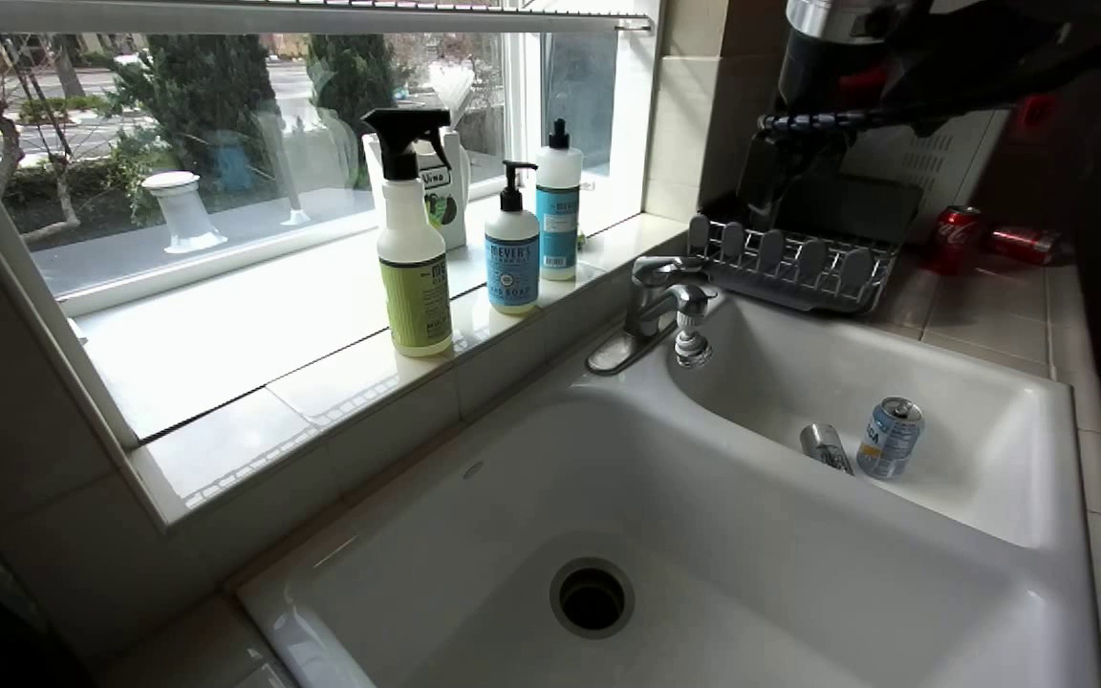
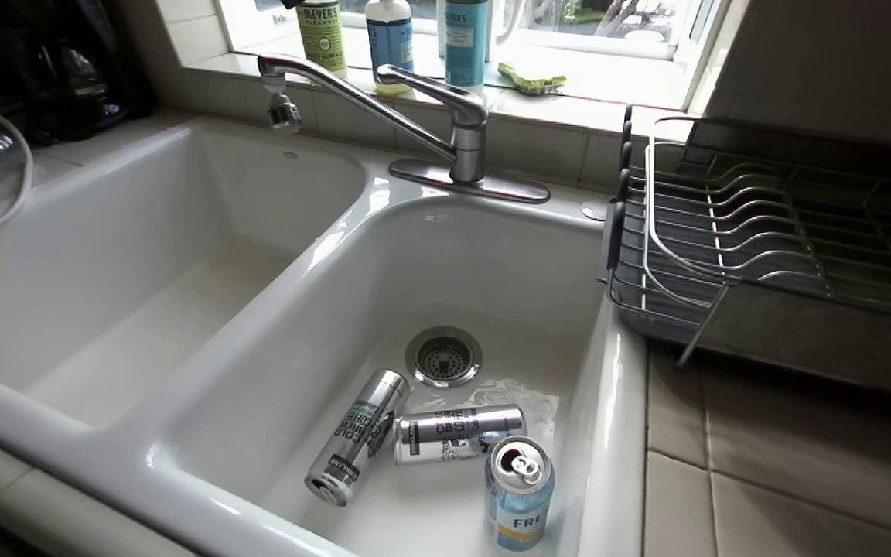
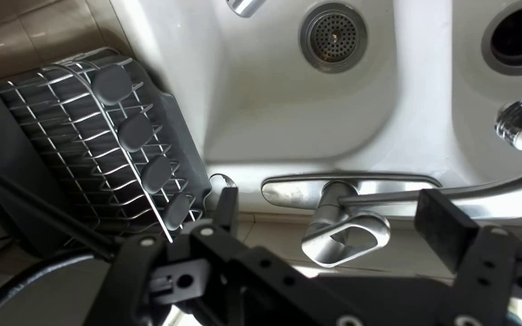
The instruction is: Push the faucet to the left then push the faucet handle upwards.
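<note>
The pincer (image 3: 332, 210) is spread wide in the wrist view and grips nothing; its fingers (image 3: 444, 231) reach up from the bottom edge. In the gap between them, as that view lines things up, lies the handle (image 3: 320, 246); how far beneath the tips cannot be told, though no contact shows. Its long axis runs across the gap, free end toward the finger on the right of the view, much the same way as the spout (image 3: 505, 197). My judgement is that the coming move turns on this: a finger has to get under that free end to raise it. The finger on that side hides a stretch of the spout, and the frame cuts off its bend.

The faucet (image 2: 469, 151) stands at the back of the sink (image 2: 260, 309). In an exterior view its spout points left; if that is the left meant, the swing looks done and the lift remains.

Farther off, in an exterior view, the rack (image 1: 809, 263) shows below the arm (image 1: 823, 72), which is too dark for its fingers to be made out. Where the cans (image 2: 457, 433) show, well apart from the faucet, the arm is out of frame.
</note>
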Motion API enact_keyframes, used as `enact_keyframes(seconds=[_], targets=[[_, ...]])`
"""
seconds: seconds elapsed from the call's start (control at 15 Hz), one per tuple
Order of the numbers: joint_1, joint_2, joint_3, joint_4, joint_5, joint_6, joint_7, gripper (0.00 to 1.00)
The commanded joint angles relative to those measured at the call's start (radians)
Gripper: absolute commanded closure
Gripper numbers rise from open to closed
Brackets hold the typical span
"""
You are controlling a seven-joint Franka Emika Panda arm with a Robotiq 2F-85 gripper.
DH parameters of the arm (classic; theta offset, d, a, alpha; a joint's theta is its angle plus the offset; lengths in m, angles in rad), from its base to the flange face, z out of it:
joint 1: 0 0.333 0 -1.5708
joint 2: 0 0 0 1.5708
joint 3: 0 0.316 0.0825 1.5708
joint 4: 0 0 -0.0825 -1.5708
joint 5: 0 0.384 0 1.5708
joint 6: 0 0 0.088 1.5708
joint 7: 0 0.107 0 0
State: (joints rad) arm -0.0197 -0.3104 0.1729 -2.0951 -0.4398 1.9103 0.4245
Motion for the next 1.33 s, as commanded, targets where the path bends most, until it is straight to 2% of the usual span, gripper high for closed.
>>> enact_keyframes(seconds=[0.0,0.47,0.93,1.27], targets=[[0.017,0.069,-0.014,0.014,-0.059,0.019,-0.150,0.00],[0.029,0.157,-0.036,0.012,-0.178,0.180,-0.380,0.00],[0.029,0.206,-0.066,0.006,-0.206,0.301,-0.507,0.00],[0.031,0.229,-0.076,0.005,-0.215,0.332,-0.567,0.00]])
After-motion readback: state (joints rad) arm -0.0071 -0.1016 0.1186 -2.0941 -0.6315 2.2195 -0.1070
